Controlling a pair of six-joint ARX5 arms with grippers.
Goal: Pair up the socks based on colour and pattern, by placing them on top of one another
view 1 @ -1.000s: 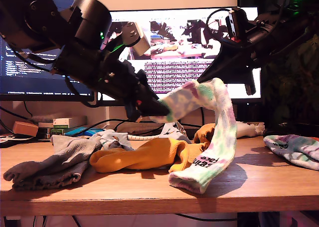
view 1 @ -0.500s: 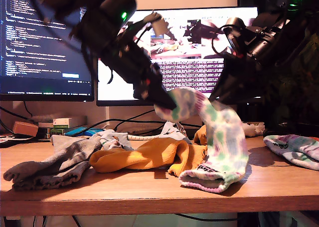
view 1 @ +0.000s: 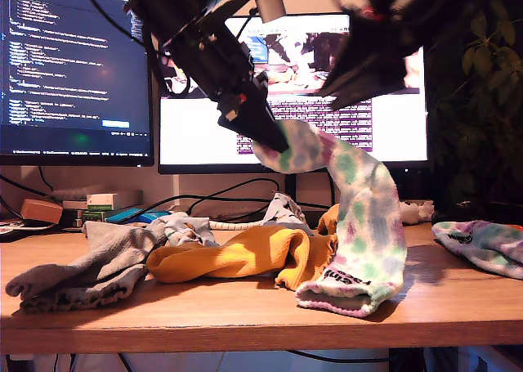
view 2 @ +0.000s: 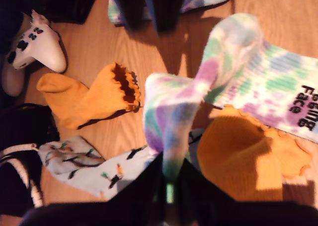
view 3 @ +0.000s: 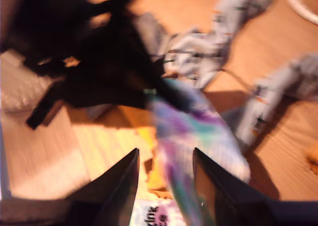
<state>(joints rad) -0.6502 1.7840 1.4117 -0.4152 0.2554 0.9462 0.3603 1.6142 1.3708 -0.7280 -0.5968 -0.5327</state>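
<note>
- Wooden table before lit monitors
- My first gripper pinches the blotched fuzzy sock, limp and light, its far end trailing on the table
- My second gripper spread, holding nothing; best held by the cuff

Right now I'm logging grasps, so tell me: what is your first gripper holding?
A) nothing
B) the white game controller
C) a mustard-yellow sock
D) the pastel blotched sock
D: my first gripper pinches the pastel blotched sock by one end, and its other end rests on the desk.
</note>
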